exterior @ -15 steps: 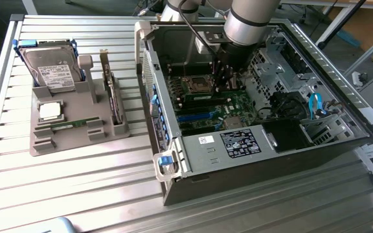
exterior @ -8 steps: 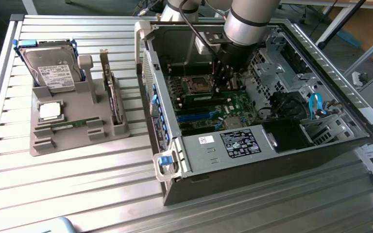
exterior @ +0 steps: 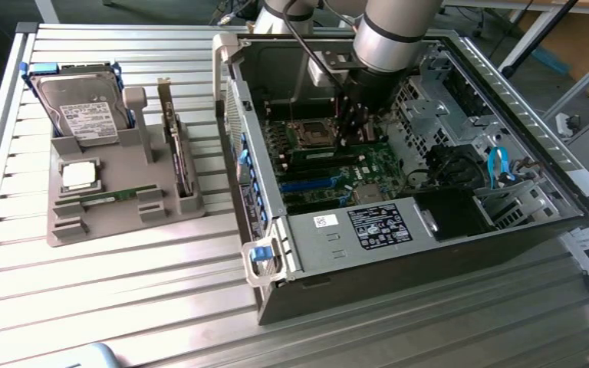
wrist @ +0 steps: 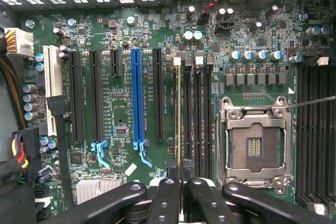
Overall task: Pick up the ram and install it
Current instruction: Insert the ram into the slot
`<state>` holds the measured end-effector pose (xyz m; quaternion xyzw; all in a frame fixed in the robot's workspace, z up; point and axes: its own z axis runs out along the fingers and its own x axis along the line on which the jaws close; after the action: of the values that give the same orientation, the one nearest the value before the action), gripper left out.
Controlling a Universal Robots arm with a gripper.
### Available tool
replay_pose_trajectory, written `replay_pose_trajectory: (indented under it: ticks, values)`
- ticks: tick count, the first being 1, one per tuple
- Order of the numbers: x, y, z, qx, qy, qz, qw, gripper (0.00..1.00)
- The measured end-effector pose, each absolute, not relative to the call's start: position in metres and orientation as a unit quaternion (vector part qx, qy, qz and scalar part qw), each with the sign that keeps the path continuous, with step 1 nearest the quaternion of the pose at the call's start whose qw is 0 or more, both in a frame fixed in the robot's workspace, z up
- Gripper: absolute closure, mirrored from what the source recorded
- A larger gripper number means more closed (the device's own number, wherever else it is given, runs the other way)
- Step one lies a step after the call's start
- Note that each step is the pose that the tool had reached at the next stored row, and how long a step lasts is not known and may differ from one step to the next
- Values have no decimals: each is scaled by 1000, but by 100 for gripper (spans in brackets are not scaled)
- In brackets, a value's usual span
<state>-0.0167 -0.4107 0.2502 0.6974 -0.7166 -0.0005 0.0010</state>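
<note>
In the wrist view the ram [wrist: 178, 114] is seen edge-on as a thin stick with a yellowish edge, and my gripper [wrist: 181, 195] is shut on its near end between black fingers [wrist: 167, 200]. The stick lies along the outermost of the black memory slots [wrist: 197, 119] beside the empty processor socket [wrist: 255, 148]. Whether it is seated in the slot I cannot tell. In the exterior view my gripper [exterior: 356, 126] reaches down inside the open computer case [exterior: 274, 253], over the green motherboard [exterior: 376, 165].
A grey tray [exterior: 70, 230] at the exterior view's left holds a hard drive [exterior: 85, 115], a silver processor chip [exterior: 77, 175], another green stick [exterior: 110, 195] and an upright expansion card [exterior: 178, 146]. Case walls, drive cages and a blue cable [exterior: 497, 167] surround the arm.
</note>
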Motion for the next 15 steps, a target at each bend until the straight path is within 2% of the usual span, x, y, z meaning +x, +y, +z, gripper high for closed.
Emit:
replay_pose_trajectory:
  ticks: [15]
  values:
    - [-17,-409,245,697,-717,0,1,88]
